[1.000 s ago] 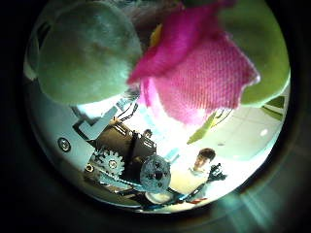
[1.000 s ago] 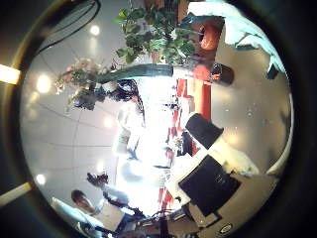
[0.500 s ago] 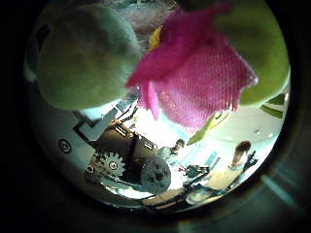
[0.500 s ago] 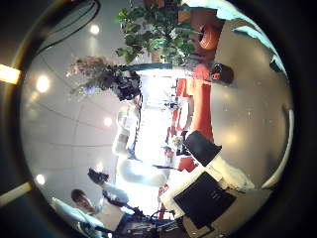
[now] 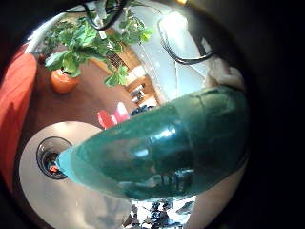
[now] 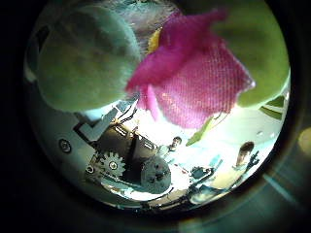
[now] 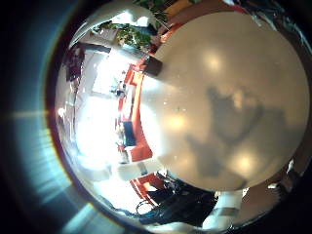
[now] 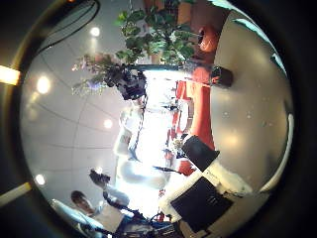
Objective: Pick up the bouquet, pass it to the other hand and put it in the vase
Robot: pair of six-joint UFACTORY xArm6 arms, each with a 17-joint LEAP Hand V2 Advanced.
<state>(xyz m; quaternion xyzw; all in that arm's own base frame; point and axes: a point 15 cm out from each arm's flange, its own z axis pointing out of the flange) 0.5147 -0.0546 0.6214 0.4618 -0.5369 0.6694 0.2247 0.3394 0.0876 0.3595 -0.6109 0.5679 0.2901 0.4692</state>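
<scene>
My left hand [image 8: 127, 85] is shut on the bouquet [image 8: 99, 71] and holds it in the air away from my right palm, as the right thumb side palm view shows. The bouquet's green wrapped stem [image 5: 162, 143] fills the left little finger side palm view. Its pink flower [image 6: 190, 73] and green leaves [image 6: 83, 58] lie close in the left thumb side palm view. The dark vase [image 5: 48, 157] stands on the round white table [image 5: 57, 200]; it also shows in the right thumb side palm view [image 8: 220, 74]. My right hand [image 8: 208, 178] is open and holds nothing.
The white table [image 7: 224, 97] fills the right little finger side palm view, with my right hand [image 7: 185, 207] above it. A potted plant [image 5: 81, 43] and a red seat [image 5: 14, 91] stand beyond the table. The plant also shows in the right thumb side palm view [image 8: 158, 35].
The right thumb side palm picture has barely shifted, so that camera stayed nearly still; the bouquet stays in my left hand. The flower has barely moved in the left thumb side view.
</scene>
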